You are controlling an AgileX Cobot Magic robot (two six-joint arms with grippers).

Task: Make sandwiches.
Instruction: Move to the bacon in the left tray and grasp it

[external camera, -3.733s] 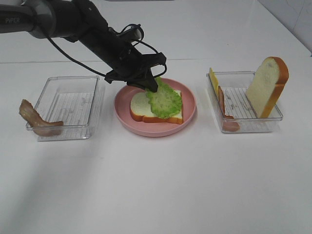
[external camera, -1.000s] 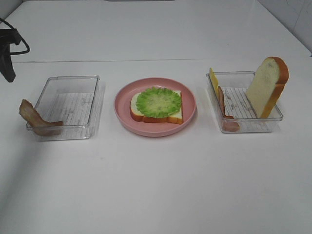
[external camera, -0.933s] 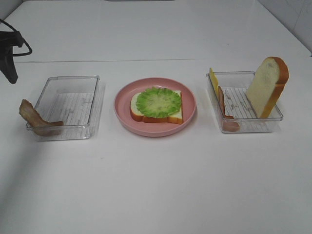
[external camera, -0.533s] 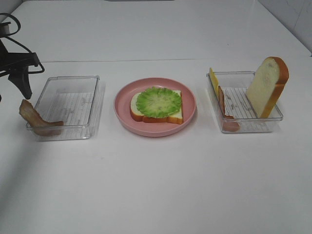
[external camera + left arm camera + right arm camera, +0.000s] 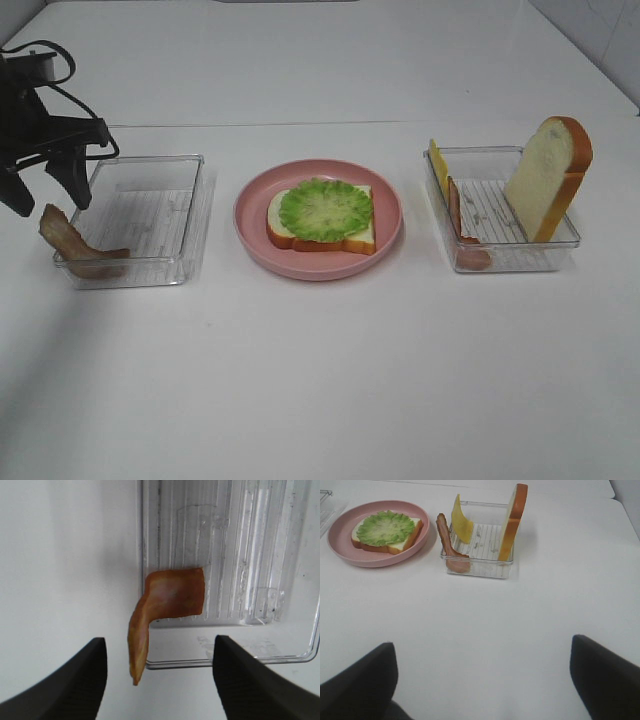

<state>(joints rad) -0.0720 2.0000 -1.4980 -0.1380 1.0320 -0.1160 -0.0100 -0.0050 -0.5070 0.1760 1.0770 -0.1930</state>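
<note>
Left wrist view crops the spread left tool (image 5: 158, 642) near bacon strip (image 5: 172, 600).

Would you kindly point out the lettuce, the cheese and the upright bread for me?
lettuce (image 5: 325, 208), exterior high view, centre of the leaf.
cheese (image 5: 461, 524), right wrist view, middle of the slice.
upright bread (image 5: 543, 175), exterior high view, its white face.

White bread slice (image 5: 352, 238), orange-brown crust: laid flat at frame centre, covered by round green lettuce (image 5: 325, 207). Another bread slice (image 5: 548, 178): stood on edge, tilted, at right. Yellow cheese (image 5: 438, 160) and brown-red bacon strip (image 5: 455, 207): propped upright, centre-right. Bent bacon strip (image 5: 70, 245): placed at left.
</note>
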